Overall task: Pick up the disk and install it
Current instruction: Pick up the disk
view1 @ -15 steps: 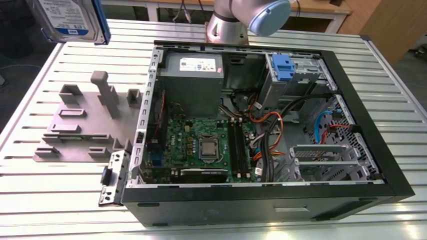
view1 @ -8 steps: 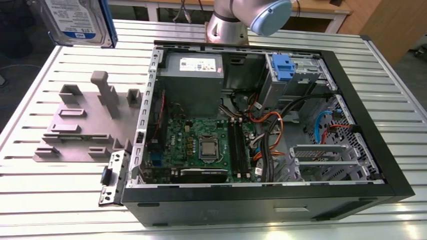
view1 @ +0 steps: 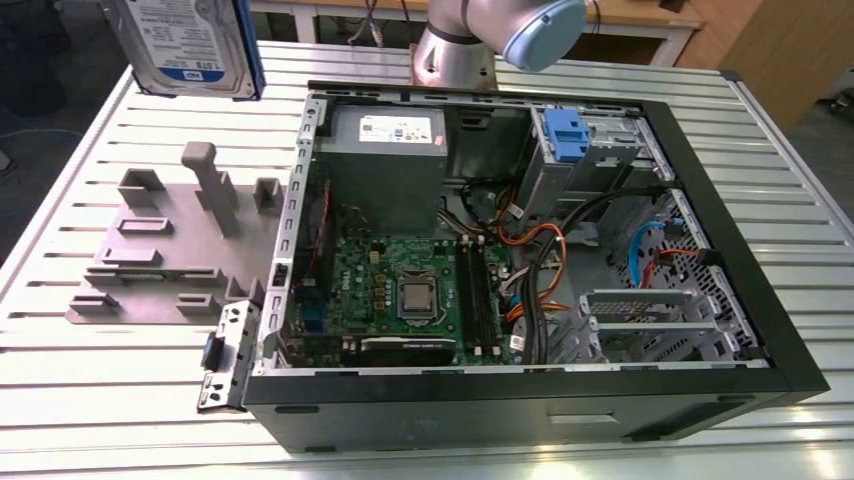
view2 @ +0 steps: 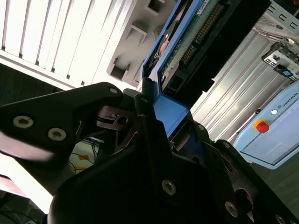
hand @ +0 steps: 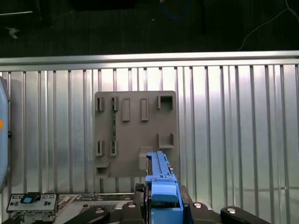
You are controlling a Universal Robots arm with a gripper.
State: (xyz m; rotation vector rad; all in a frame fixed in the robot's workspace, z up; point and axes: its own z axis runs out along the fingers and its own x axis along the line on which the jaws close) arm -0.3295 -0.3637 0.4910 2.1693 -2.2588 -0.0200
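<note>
Disk (view1: pixel 187 45) first: it hangs clear above the slatted metal surface (view1: pixel 80 400) at eleven o'clock in the exterior view. Its blue-and-white label is turned toward that camera, with a blue rail along its edge.

In the second wrist view your pincer (view2: pixel 170 116) is clamped on the blue rail at one end of the disk (view2: pixel 187 39). Black fingers (view2: pixel 145 109) press its flat sides, and the circuit-board face runs away from them. In the first wrist view the disk (hand: pixel 161 177) shows edge-on, standing straight out from the pincer (hand: pixel 163 207). Beyond it the grey fixture plate (hand: pixel 135 133) lies flat on the surface (hand: pixel 233 140).

In the exterior view that plate (view1: pixel 160 250) sits at nine o'clock, under the disk and well apart from it. Just beside the plate, toward three o'clock, you have the open computer case (view1: pixel 507 410) lying on its side. Inside it a grey power-supply box (view1: pixel 387 150) sits at twelve o'clock, with the green motherboard (view1: pixel 400 290) toward six o'clock from it. A blue bracket (view1: pixel 567 135) sits in the bay at one o'clock. The arm's base (view1: pixel 461 50) stands behind the case at twelve o'clock.
</note>
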